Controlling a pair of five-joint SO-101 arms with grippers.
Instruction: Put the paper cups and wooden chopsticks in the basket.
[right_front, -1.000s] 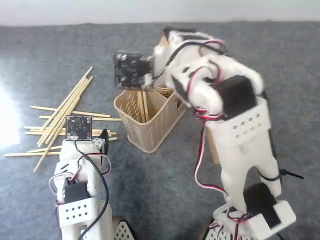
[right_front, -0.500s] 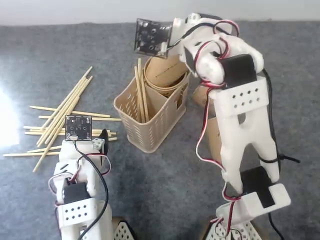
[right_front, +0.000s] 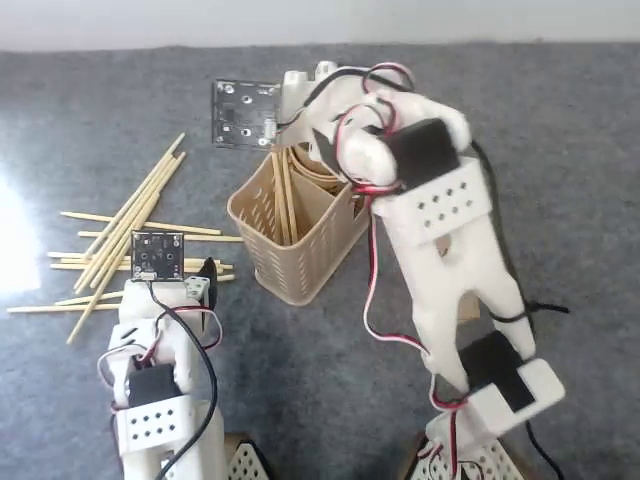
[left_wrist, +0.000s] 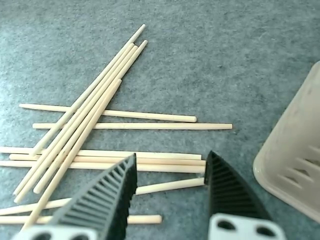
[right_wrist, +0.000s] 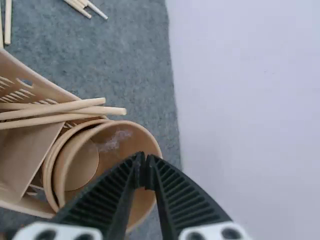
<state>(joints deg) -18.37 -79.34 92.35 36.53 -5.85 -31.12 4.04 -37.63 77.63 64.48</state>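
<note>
Lying loose on the desk (right_front: 570, 150) beside the basket (right_front: 290, 275), the wooden chopsticks (left_wrist: 150, 126) look light, stiff, roll-prone, best pinched mid-length by the spread left hand (left_wrist: 171, 159) above them; the right hand (right_wrist: 145, 159), closed empty, hangs over the basketed paper cups (right_wrist: 85, 162).

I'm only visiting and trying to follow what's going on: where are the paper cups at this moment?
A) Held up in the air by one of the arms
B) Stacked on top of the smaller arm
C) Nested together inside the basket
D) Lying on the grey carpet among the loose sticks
C: the right wrist view shows the paper cups nested one in another inside the basket, next to a few chopsticks already in it.
</note>
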